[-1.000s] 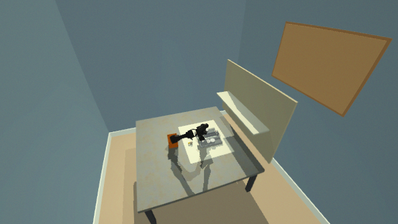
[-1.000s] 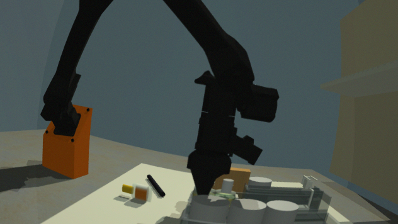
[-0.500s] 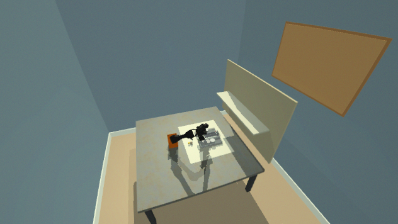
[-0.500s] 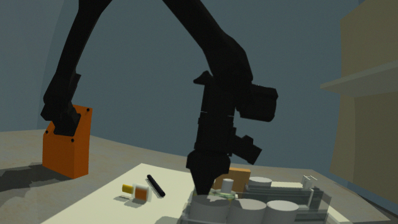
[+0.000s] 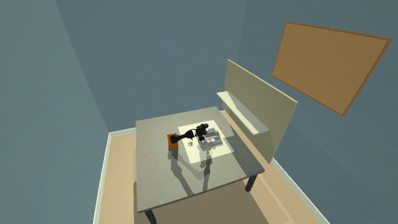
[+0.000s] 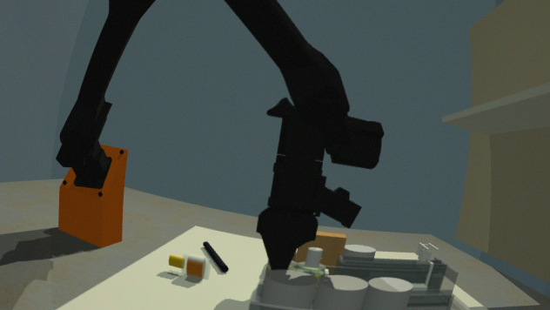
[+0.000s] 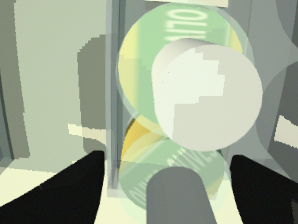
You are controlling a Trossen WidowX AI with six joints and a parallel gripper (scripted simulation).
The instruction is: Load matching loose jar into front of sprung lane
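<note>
Relative to the orange base block (image 6: 112, 209) (image 5: 173, 145) with its small dark screws, the robot's matte-black arm (image 6: 313, 74) (image 5: 189, 134) rises just above, all angular segments, with a boxy block and a smaller stub on its far portion and a tapering black pincer (image 6: 280, 263) (image 7: 169, 163) farthest away.
</note>
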